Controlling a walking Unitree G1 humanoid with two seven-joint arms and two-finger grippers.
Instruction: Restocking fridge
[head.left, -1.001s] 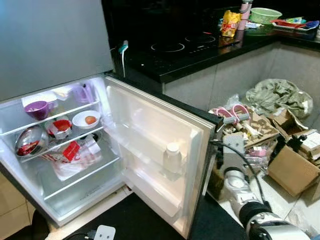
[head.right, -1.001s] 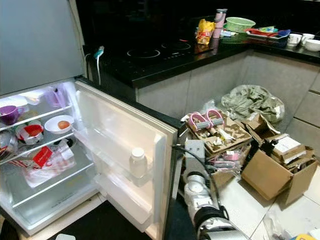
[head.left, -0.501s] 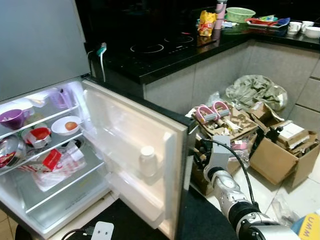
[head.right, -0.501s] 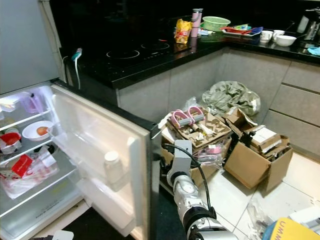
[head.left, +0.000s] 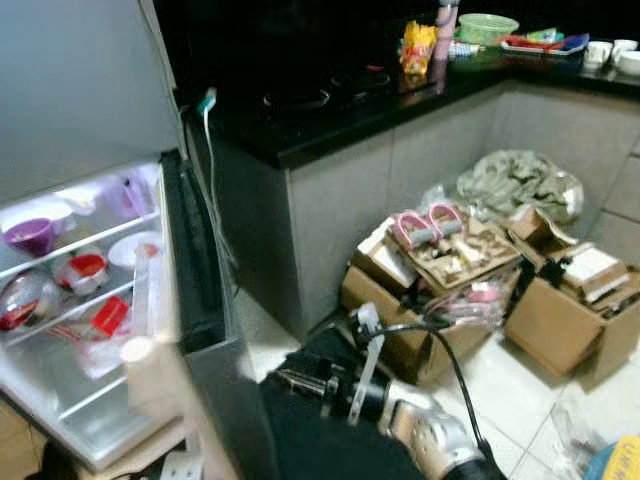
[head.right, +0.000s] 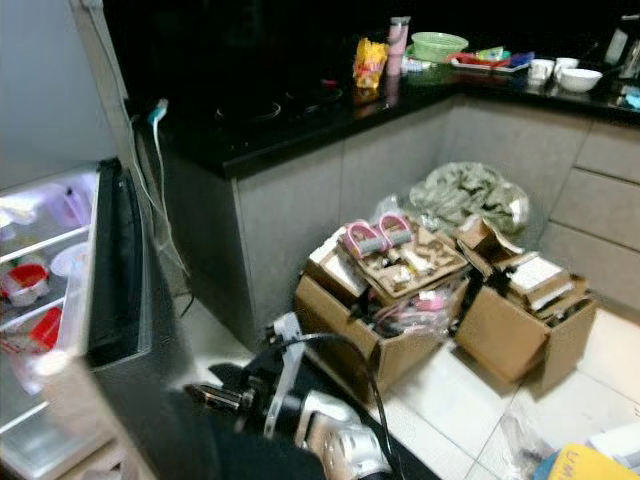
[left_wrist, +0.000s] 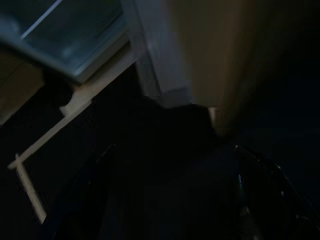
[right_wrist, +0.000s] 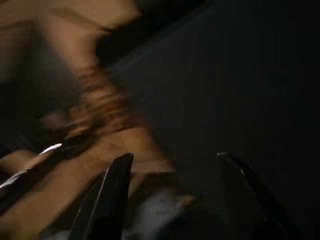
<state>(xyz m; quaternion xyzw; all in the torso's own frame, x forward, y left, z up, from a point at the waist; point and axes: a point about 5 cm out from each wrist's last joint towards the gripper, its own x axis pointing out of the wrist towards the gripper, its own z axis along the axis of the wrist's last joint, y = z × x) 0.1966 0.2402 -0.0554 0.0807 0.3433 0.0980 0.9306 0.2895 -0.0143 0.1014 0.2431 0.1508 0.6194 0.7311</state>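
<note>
Printed lettering is seen only on a yellow item cut off at the lower corner of the head views, where something like "UM" can be made out and no more. The yellow packet on the black counter bears print too blurred to be read. The fridge is seen at the left with its door edge-on and about half open, so that much of the lit interior is in view; a purple cup, a red-lidded tub and a white bottle in the door are softened by motion blur. The right gripper is held low beside the door's dark outer face, its two black fingers shown apart and empty in its wrist view, against brown smears that cannot be identified. The left gripper is shown very dark, fingers apart, above the fridge's bottom edge and a dark floor. Cardboard boxes are piled on the tiles, a pink-strapped item lying on one, beside a grey bag.
</note>
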